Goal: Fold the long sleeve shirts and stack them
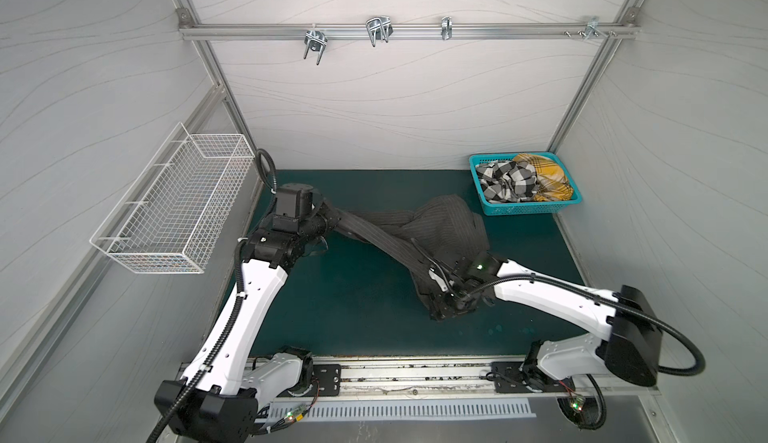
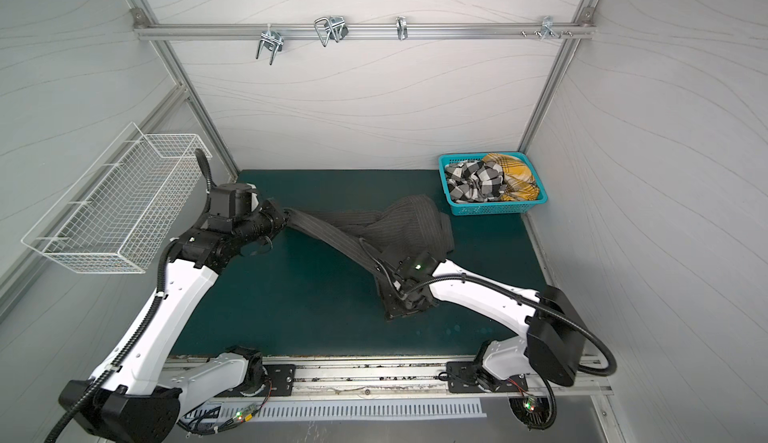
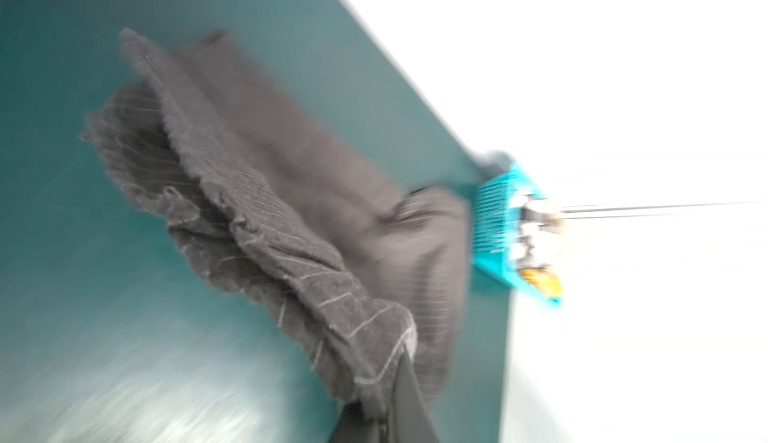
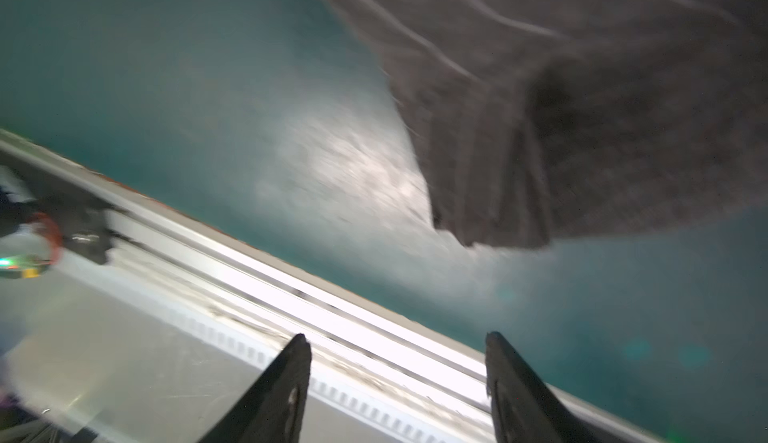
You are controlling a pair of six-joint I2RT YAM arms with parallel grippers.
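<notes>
Pinching an edge of the charcoal pinstripe shirt (image 1: 444, 223), the left gripper (image 3: 395, 382) is fully closed. Right gripper (image 4: 397, 337) gapes wide, empty, beside the shirt mid-mat (image 1: 353, 308). Check shirt (image 1: 505, 181) and yellow plaid shirt (image 1: 546, 179) sit in the teal basket (image 1: 523, 210).

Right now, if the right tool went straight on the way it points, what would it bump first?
Probably the mat, close to the rail. The right tool is open, with nothing between its tips, and the shirt hangs off to one side. The blur makes depth hard to judge.
</notes>
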